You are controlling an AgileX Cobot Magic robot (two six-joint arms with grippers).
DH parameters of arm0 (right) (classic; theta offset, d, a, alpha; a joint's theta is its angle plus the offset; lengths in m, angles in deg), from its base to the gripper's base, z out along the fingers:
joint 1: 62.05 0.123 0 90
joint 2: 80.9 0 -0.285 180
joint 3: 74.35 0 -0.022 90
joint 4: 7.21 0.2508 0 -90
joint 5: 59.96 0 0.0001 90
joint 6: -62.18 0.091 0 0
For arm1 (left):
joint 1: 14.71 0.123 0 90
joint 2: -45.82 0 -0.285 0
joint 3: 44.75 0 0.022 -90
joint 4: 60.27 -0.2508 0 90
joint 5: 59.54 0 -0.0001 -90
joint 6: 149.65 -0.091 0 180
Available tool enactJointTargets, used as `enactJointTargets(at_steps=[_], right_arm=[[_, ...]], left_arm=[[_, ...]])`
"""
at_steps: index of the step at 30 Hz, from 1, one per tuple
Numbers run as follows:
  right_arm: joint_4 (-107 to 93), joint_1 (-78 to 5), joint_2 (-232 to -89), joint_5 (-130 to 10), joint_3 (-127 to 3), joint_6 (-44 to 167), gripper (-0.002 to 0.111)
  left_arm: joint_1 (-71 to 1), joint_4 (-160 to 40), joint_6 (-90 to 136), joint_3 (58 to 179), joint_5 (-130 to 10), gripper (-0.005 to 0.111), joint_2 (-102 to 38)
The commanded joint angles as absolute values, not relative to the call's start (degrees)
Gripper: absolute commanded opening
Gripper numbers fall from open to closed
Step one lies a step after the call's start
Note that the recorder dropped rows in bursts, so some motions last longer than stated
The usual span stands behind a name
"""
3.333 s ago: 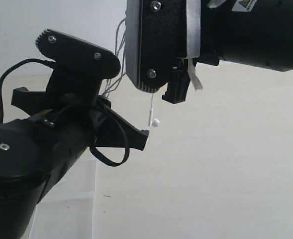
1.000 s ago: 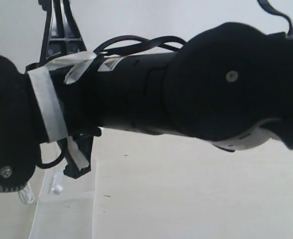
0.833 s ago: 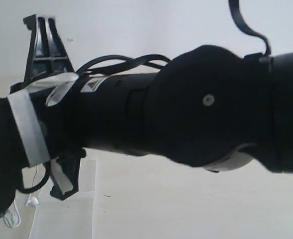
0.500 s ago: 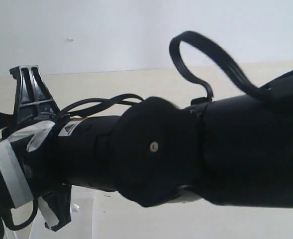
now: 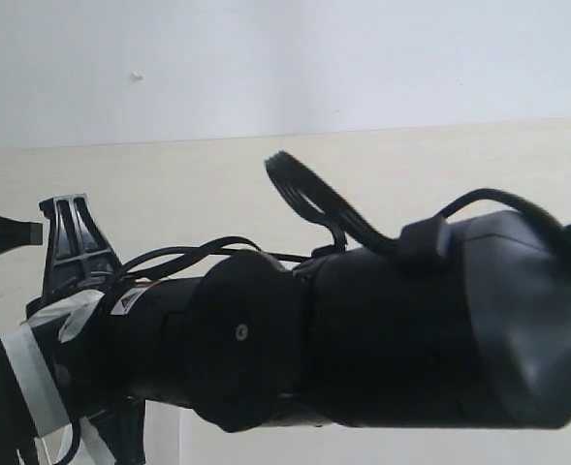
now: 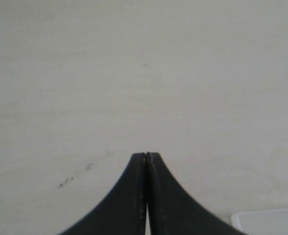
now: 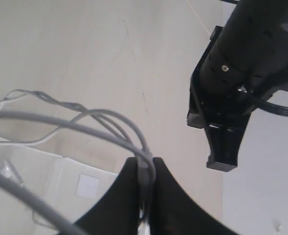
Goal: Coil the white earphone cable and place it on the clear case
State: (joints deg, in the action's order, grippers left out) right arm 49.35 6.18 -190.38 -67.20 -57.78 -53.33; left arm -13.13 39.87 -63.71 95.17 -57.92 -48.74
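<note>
In the right wrist view my right gripper (image 7: 144,164) is shut on a bundle of loops of the white earphone cable (image 7: 85,115). The loops arch out over the clear case (image 7: 36,181), which lies flat below with its whitish square label (image 7: 88,186) showing. My left gripper (image 6: 146,155) is shut with nothing in it and hangs over bare table. A corner of the case (image 6: 266,223) shows beside it. From the right wrist, the left gripper (image 7: 222,164) stands off to one side of the case. In the exterior view the cable and most of the case are hidden behind the right arm (image 5: 363,339).
The pale wooden table (image 5: 459,165) spreads around the case, with a white wall behind it. The right arm, with its black cable loops (image 5: 314,199) and white tape (image 5: 33,387), fills the lower exterior view.
The right arm has swung across to the left and sunk lower in the exterior view. The dangling earbud seen earlier is now hidden behind it.
</note>
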Motion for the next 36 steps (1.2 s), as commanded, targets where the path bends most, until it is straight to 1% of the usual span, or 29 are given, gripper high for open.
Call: enactJointTargets(at_steps=[1,15,23,36], right_arm=[[49.72,6.3,-191.61,-67.89,-58.21,-53.14,0.0],[49.65,6.3,-194.82,-68.3,-58.21,-46.86,0.0],[49.65,6.3,-196.86,-68.41,-58.21,-46.63,0.0],[49.65,6.2,-198.17,-76.49,-58.21,-40.04,0.0]], left_arm=[[-12.97,39.68,-63.54,94.92,-59.13,0.0,-48.49],[-12.97,39.68,-63.68,94.92,-60.17,0.0,-48.49],[-12.97,39.68,-63.68,94.92,-60.5,0.0,-48.49],[-12.97,39.68,-63.79,94.92,-60.5,0.0,-48.49]])
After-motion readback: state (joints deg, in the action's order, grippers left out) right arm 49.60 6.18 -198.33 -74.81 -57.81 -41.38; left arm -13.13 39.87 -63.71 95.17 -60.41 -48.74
